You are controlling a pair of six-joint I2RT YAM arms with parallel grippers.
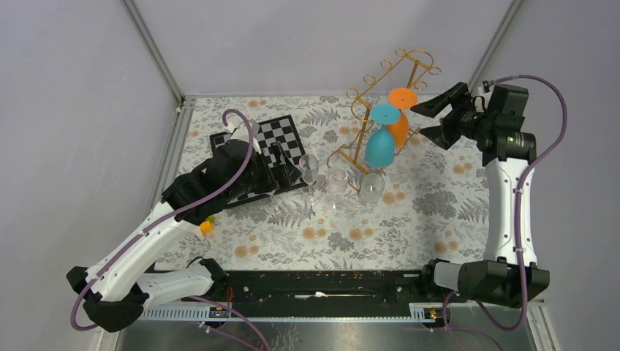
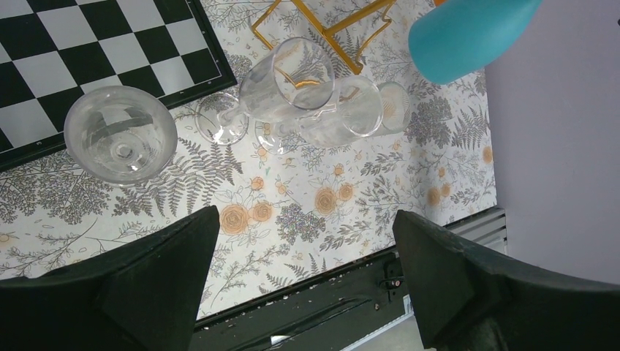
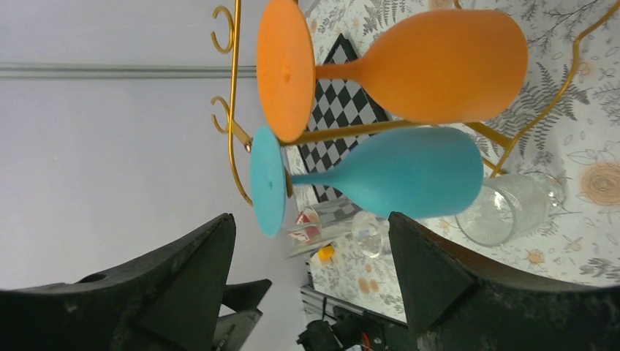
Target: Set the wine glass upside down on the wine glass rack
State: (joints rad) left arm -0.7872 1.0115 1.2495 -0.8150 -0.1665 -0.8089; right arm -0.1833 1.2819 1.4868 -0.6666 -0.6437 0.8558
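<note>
The gold wire wine glass rack [image 1: 363,89] stands at the back of the table. An orange wine glass [image 1: 399,124] and a teal wine glass [image 1: 380,146] hang upside down from its rails, feet on top. My right gripper [image 1: 436,117] is open just right of the orange glass's foot and holds nothing. In the right wrist view the orange glass [image 3: 439,66] and the teal glass [image 3: 409,172] lie beyond the open gripper [image 3: 311,245]. My left gripper [image 1: 285,167] is open and empty beside a clear wine glass [image 2: 121,134].
Three clear glasses [image 1: 309,172] [image 1: 337,183] [image 1: 372,188] stand on the floral cloth in front of the rack. A black-and-white chessboard [image 1: 267,135] lies at the left, partly under my left arm. A small orange item [image 1: 208,227] sits by the left arm. A black rail [image 1: 329,285] runs along the near edge.
</note>
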